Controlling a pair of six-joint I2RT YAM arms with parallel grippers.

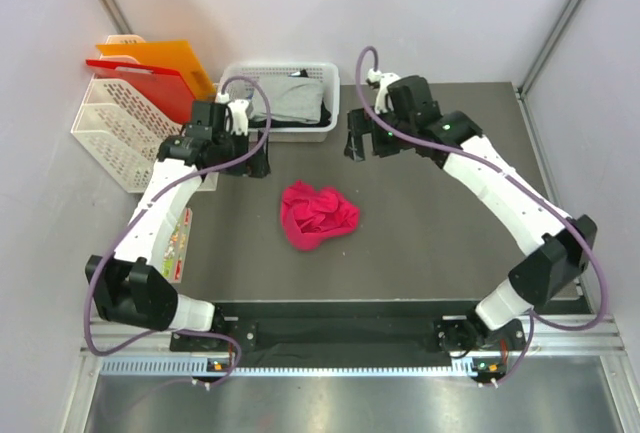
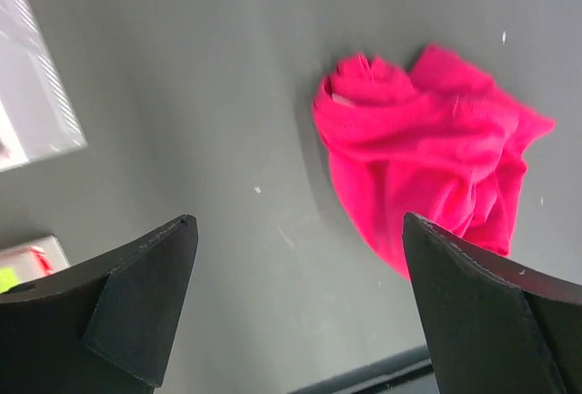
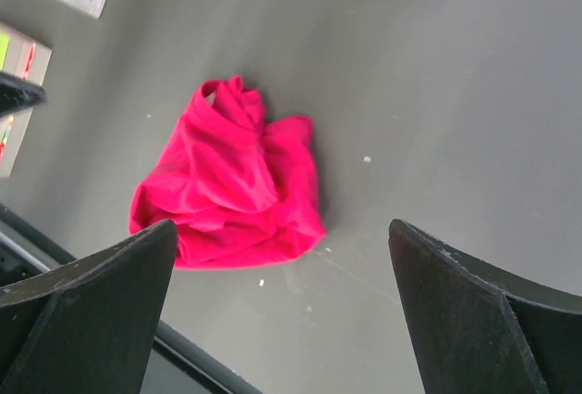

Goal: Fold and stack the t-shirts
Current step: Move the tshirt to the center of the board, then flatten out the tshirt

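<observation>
Left gripper (image 1: 254,165): jaws spread full wide, holding nothing. Its fingers (image 2: 136,303) are black, wedge-shaped, with flat matte faces, and hang over the table (image 1: 430,243) just in front of the near-left corner of the white bin (image 1: 285,134). Far left, beside the table's edge, stands a lattice basket (image 1: 105,138) of white plastic with open grid walls. It holds two stiff, smooth folders on edge and leaning, the orange folder (image 1: 165,58) behind and the red folder (image 1: 150,78) in front. A small card (image 1: 178,243) with coloured marks lies at the table's left edge beside the left arm; the print is too small to read. The table top is dark grey and matte, with a few pale specks. Back centre, the white bin is shallow and rectangular, with slotted sides. Inside it the grey t-shirt (image 1: 285,98) lies folded flat, and the black t-shirt (image 1: 324,111) is beneath it, showing at the front and right edges. Mid-table lies the pink-red t-shirt (image 1: 318,215), soft cloth crumpled into a rounded heap with deep folds. It sits between the two grippers, nearer the arm bases than either, and touches neither. Right gripper (image 1: 368,145): jaws equally wide, nothing held, same black wedge fingers, hanging over the table just beside the bin's right end. A purple cable (image 1: 590,293) loops along each arm.
</observation>
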